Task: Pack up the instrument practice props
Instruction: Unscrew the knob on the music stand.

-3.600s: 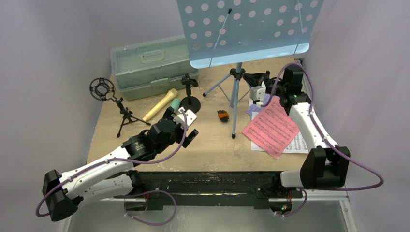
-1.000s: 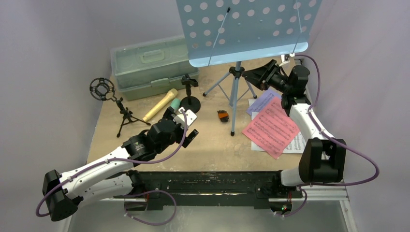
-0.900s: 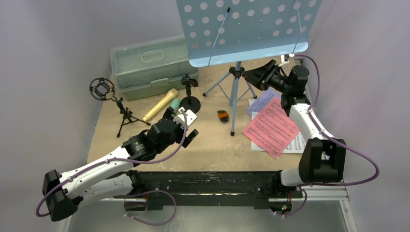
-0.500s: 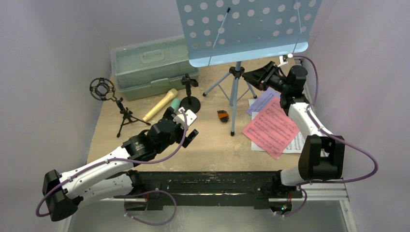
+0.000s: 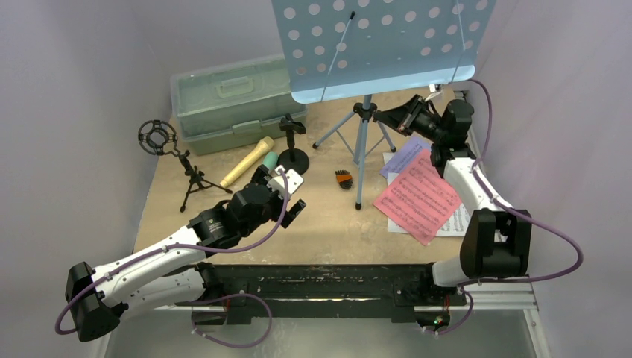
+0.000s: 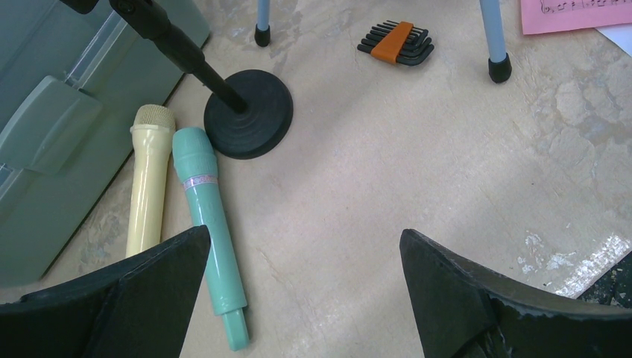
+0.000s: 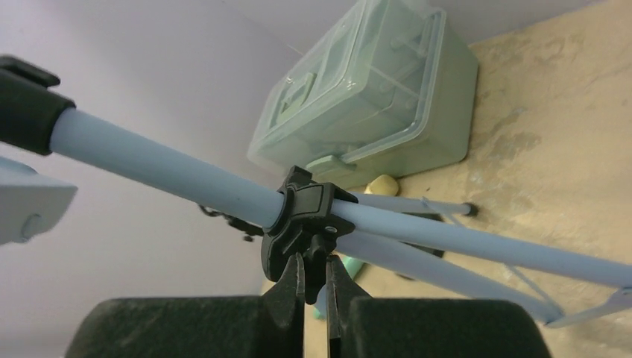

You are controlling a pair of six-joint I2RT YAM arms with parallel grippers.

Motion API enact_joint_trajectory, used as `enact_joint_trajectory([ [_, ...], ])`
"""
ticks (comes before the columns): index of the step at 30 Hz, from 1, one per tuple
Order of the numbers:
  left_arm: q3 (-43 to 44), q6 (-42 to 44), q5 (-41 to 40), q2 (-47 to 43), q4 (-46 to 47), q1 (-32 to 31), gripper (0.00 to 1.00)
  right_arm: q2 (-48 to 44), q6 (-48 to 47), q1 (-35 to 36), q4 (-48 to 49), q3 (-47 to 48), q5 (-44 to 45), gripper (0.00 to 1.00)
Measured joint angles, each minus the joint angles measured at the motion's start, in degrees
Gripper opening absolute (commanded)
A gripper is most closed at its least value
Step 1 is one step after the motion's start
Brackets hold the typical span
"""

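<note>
The light-blue perforated music rack (image 5: 380, 45) stands at the back on its tripod legs (image 5: 361, 160). My right gripper (image 5: 384, 115) reaches to the black tripod clamp (image 7: 309, 216) and is shut on the small black knob under it (image 7: 318, 242). My left gripper (image 6: 304, 239) is open and empty, well above the table just right of the teal microphone (image 6: 207, 224). The tan microphone (image 6: 147, 179) lies beside it. The round-base holder (image 6: 248, 123) and the ring-top tripod holder (image 5: 175, 160) stand nearby. Red (image 5: 417, 195), purple (image 5: 405, 155) and white (image 5: 458, 220) sheets lie at the right.
A pale green case (image 5: 231, 101) sits closed at the back left, against the wall. An orange-and-black hex key set (image 5: 343, 179) lies near a tripod foot. Walls close in the left, back and right sides.
The right arm has turned its gripper at the rack's tripod clamp; over the last second it shifted only slightly. The left arm has not moved.
</note>
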Motion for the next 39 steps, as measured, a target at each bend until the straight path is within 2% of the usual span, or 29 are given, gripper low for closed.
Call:
enact_joint_trajectory([
  [2, 0.0, 0.0, 0.0, 0.0, 0.0, 0.0, 0.99, -0.8, -5.9, 0.2, -0.6, 0.3, 0.5, 0.32],
  [5, 0.0, 0.0, 0.0, 0.0, 0.0, 0.0, 0.99, -2.0, -13.4, 0.3, -1.3, 0.3, 0.5, 0.53],
  [11, 0.0, -0.1, 1.5, -0.2, 0.0, 0.0, 1.00, -4.2, -22.7, 0.2, 0.7, -1.5, -3.8, 0.69],
  [14, 0.0, -0.5, 3.2, -1.1, 0.4, 0.0, 1.00, -8.1, -30.5, -0.2, 0.4, -5.7, -7.1, 0.79],
  [17, 0.0, -2.7, 5.6, -2.1, 1.7, 0.0, 1.00, -12.0, -40.7, -1.7, -2.5, -8.6, -10.3, 0.83],
  [19, 0.0, -5.6, 7.8, -2.8, 3.6, 0.0, 1.00, -14.5, -49.7, -3.0, -6.3, -9.6, -12.0, 0.97],
  [25, -5.6, -17.2, 15.1, -3.1, 16.4, 0.0, 0.99, -16.6, -69.0, -4.0, -13.2, -12.3, -15.3, 0.99],
  [29, -7.0, -23.5, 19.3, 3.9, 21.5, -0.7, 0.99, -12.5, -80.7, -4.3, -21.6, -11.7, -16.6, 0.99],
  [31, -7.1, -24.7, 18.7, 7.3, 23.2, -2.7, 1.00, -11.2, -85.3, -4.3, -24.8, -11.7, -16.3, 0.99],
  [36, -7.0, -24.1, 10.2, 16.9, 27.6, -13.4, 1.00, -11.8, -93.4, -4.3, -27.3, -12.1, -15.0, 0.99],
  [39, -6.9, -23.6, 4.6, 22.7, 31.8, -15.3, 1.00, -12.2, -95.9, -4.3, -27.4, -12.4, -14.4, 0.99],
])
